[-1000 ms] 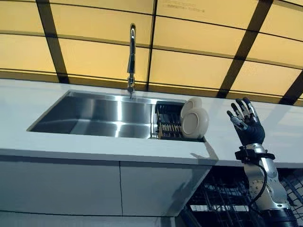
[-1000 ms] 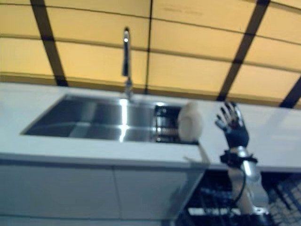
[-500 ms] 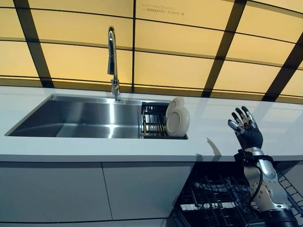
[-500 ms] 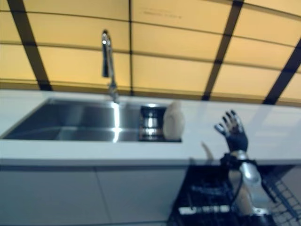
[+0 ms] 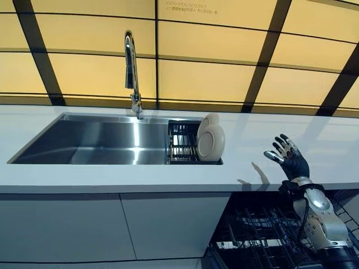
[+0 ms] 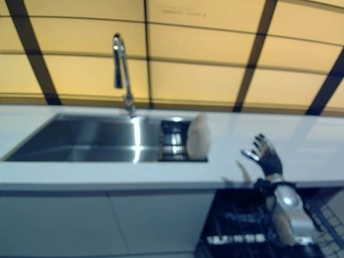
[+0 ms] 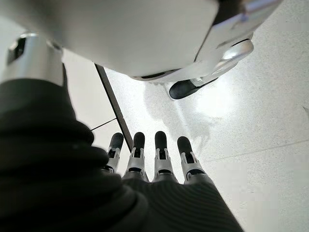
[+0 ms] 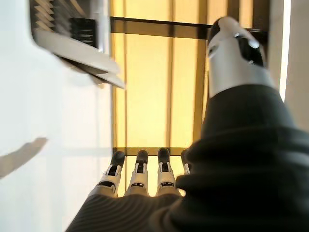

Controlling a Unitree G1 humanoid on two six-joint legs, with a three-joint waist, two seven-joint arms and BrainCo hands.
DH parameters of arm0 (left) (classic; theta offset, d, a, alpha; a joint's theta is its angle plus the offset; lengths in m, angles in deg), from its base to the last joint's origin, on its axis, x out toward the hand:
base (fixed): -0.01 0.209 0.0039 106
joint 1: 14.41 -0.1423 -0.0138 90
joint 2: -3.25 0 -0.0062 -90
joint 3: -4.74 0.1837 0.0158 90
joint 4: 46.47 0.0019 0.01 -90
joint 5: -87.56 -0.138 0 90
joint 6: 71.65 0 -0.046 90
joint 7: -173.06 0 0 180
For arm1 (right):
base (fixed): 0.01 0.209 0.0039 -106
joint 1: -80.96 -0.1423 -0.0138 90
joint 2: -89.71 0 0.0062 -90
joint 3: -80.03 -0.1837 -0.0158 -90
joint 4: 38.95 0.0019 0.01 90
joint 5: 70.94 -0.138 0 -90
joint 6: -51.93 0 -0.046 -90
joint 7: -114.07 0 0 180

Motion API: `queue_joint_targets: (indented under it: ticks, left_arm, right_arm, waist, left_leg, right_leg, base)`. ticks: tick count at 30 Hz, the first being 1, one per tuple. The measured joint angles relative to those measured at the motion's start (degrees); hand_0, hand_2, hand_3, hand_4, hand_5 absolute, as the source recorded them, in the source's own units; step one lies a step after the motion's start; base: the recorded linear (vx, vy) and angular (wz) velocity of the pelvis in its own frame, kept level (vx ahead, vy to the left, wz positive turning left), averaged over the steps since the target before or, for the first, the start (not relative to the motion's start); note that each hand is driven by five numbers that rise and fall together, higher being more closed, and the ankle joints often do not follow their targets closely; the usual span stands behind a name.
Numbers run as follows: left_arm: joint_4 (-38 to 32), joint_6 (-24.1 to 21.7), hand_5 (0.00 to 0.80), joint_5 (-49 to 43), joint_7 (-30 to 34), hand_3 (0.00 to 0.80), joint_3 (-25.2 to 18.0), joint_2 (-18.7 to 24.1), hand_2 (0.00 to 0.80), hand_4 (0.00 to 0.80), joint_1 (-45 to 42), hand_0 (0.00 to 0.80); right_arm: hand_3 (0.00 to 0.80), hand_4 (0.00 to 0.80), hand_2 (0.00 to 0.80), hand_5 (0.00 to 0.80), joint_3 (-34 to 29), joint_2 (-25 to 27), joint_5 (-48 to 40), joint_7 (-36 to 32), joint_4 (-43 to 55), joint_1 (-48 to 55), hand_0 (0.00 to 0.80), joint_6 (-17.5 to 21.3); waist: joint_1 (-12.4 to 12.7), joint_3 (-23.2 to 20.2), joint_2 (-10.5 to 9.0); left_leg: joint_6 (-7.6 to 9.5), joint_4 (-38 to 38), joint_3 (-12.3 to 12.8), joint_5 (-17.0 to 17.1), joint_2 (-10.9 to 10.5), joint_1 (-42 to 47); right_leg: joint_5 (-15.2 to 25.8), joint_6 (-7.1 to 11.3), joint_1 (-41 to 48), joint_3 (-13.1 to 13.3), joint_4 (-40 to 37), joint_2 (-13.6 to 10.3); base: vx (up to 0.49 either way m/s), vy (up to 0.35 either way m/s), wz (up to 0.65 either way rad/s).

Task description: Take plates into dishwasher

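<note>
Two cream plates (image 5: pixel 210 140) stand on edge in a dark rack (image 5: pixel 183 143) at the right end of the steel sink (image 5: pixel 106 140). My right hand (image 5: pixel 291 161) is raised over the counter edge, well to the right of the plates, open with fingers spread and holding nothing. Below it the dishwasher's black wire rack (image 5: pixel 263 232) is pulled out. My left hand (image 7: pixel 154 162) shows only in its wrist view, hanging open over the pale floor, away from the plates.
A tall chrome faucet (image 5: pixel 131 67) rises behind the sink. The white counter (image 5: pixel 314 140) runs left and right, with white cabinet fronts (image 5: pixel 112 224) beneath. Yellow panels with dark frames (image 5: pixel 213 73) form the back wall.
The camera swung so the whole scene shifted left. My right hand has dropped lower, closer to the counter's front edge, still open.
</note>
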Motion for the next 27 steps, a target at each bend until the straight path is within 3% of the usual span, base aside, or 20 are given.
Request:
queue_joint_targets:
  ticks: [6, 15, 27]
  left_arm:
    - [-0.01, 0.01, 0.000, -0.20, 0.19, 0.000, 0.07, 0.02, 0.000, 0.000, -0.02, 0.000]
    - [-0.12, 0.04, 0.000, -1.67, 1.24, 0.000, 0.28, 0.48, 0.000, 0.000, 0.26, 0.000]
    - [-0.24, 0.03, 0.000, -1.91, 1.43, 0.000, 2.21, 1.05, 0.000, 0.000, 0.99, 0.000]
  right_arm:
    - [0.000, 0.000, 0.000, 0.000, 1.73, 4.84, 1.60, -3.73, -1.89, -1.57, 0.000, -5.60]
    - [0.000, 0.000, 0.000, 0.000, 4.56, 5.50, 0.38, -8.06, -4.91, -4.84, 0.000, -11.43]
    - [0.000, 0.000, 0.000, 0.000, 9.29, 5.46, -0.69, -9.29, -10.68, -10.02, 0.000, -14.26]
  waist:
    - [0.02, -0.01, 0.12]
    - [0.10, 0.10, -0.08]
    - [1.62, 0.28, -0.36]
  left_leg:
    - [0.00, 0.01, -0.14, 0.00, 0.02, -0.01]
    - [0.00, 0.00, -1.09, 0.01, -0.07, -0.01]
    - [-0.04, 0.00, -1.77, 0.07, -0.13, -0.06]
  right_leg:
    - [0.01, 0.00, 0.03, -0.08, 0.00, 0.02]
    - [-0.06, 0.01, 0.71, -1.20, -0.01, 0.03]
    - [-0.20, -0.02, 1.12, -1.93, -0.02, 0.04]
  base:
    - [0.000, -0.005, 0.00]
    - [0.019, 0.000, 0.05]
    - [0.011, 0.006, 0.03]
